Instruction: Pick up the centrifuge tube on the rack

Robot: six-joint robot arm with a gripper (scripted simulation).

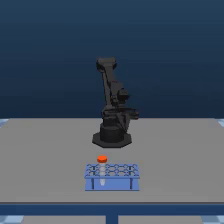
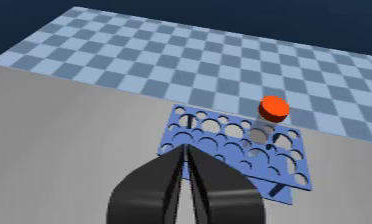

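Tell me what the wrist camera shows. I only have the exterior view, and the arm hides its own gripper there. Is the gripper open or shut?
Observer: Shut. The gripper has its two dark fingers pressed together, with nothing between them.
Operator: Where is it relative to the tube?
Observer: Short of it. The tips line up with the near edge of the blue rack, clearly apart from the centrifuge tube.
Operator: Are there any other tubes in the rack?
Observer: No. Every other hole looks empty. Only the orange-capped tube stands in it, toward the side away from the gripper.
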